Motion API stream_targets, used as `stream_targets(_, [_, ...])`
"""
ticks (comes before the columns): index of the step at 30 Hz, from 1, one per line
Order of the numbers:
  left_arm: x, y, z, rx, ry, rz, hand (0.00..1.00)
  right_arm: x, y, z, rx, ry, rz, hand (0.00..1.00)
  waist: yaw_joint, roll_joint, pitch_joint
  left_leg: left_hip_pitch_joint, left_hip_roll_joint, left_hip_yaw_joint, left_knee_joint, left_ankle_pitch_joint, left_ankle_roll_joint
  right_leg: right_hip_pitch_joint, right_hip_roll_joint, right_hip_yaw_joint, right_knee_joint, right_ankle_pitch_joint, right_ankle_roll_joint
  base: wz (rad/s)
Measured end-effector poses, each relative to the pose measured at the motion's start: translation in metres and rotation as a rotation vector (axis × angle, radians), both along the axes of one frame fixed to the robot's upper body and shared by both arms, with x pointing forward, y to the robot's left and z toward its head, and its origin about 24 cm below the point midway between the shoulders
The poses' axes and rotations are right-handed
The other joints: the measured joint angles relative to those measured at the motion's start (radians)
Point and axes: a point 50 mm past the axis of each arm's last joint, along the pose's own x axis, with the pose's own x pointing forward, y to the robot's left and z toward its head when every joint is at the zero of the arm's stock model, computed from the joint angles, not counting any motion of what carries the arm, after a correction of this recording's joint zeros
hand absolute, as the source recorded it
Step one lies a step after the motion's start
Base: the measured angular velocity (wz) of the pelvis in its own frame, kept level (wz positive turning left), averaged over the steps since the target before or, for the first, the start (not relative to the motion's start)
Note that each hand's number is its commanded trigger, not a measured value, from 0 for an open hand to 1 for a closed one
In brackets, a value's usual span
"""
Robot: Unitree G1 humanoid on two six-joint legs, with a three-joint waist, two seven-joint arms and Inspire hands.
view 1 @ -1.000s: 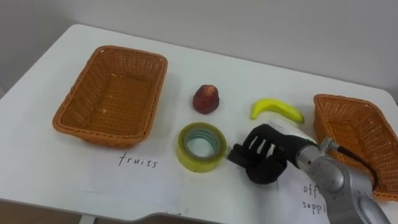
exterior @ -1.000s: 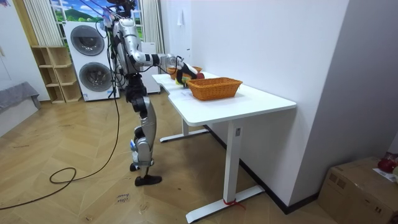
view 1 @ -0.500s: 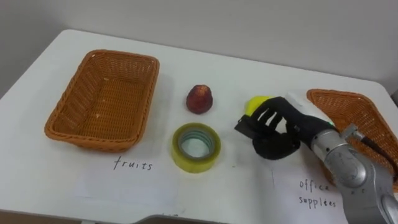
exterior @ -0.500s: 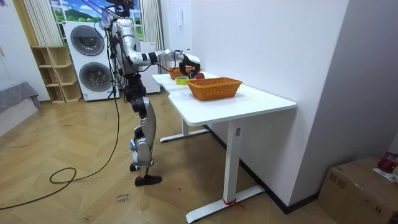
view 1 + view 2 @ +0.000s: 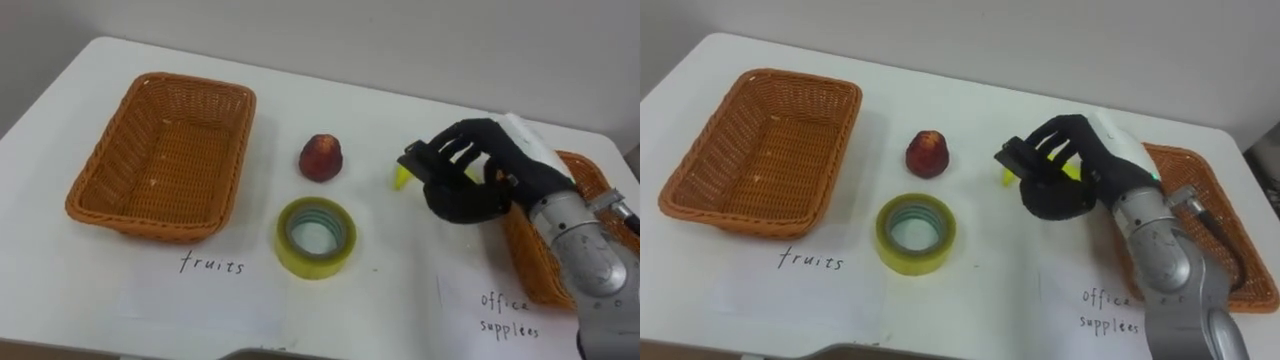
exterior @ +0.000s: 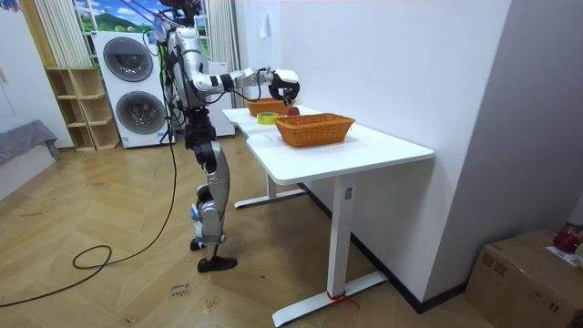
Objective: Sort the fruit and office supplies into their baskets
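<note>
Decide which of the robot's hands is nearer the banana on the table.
Right. The right hand is over the banana, covering most of it; it does not touch it. Where the left hand is cannot be told.

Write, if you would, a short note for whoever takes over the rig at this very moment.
Right hand: nearly closed, hovering above the banana; it likely holds something, but what is unclear.
Things: the banana, red fruit and tape roll all lie on the table between the baskets.
Done: nothing sorted; the fruits basket and office supplies basket look empty.
Left: banana and red fruit into the fruits basket, tape roll into the office supplies basket.
</note>
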Motion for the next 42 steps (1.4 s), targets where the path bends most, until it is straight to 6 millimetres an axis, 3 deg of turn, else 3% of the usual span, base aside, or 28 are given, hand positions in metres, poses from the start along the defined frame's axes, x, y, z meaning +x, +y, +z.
stream_targets(6, [-0.003, -0.003, -0.002, -0.013, 0.008, 0.019, 0.0, 0.0, -0.003, 0.003, 0.011, -0.036, -0.023, 1.0, -0.007, 0.013, 0.0032, 0.0, 0.0, -0.002, 0.001, 0.0, 0.0, 0.001, -0.001, -0.002, 0.001, 0.0, 0.0, 0.01])
stream_targets(12, [-0.012, -0.003, -0.003, -0.017, 0.029, 0.072, 0.0, -0.001, -0.021, 0.013, 0.006, -0.115, -0.117, 1.0, -0.025, 0.022, -0.0049, -0.003, 0.0, -0.002, 0.0, 0.0, 0.0, 0.0, -0.001, -0.001, 0.002, 0.0, 0.0, 0.0])
stream_targets(16, [-0.017, -0.004, -0.003, -0.01, 0.037, 0.091, 0.0, -0.003, -0.032, 0.017, 0.001, -0.156, -0.178, 1.0, -0.035, 0.024, -0.0053, -0.001, 0.0, 0.001, 0.004, 0.0, 0.0, 0.002, -0.002, -0.004, 0.004, 0.0, 0.0, 0.0])
stream_targets(31, [-0.022, -0.003, -0.003, 0.016, 0.049, 0.105, 0.0, -0.003, -0.055, -0.005, 0.032, -0.125, -0.305, 1.0, -0.059, 0.015, -0.0038, 0.001, 0.001, 0.007, 0.006, 0.0, 0.0, 0.0, -0.001, -0.004, 0.002, 0.0, 0.0, -0.01])
stream_targets(42, [-0.023, -0.002, -0.002, 0.017, 0.048, 0.104, 0.0, -0.004, -0.062, -0.001, 0.083, -0.148, -0.328, 1.0, -0.08, 0.008, -0.0055, 0.001, 0.001, 0.006, 0.005, -0.001, 0.0, 0.0, -0.001, -0.002, 0.002, 0.0, 0.0, 0.0])
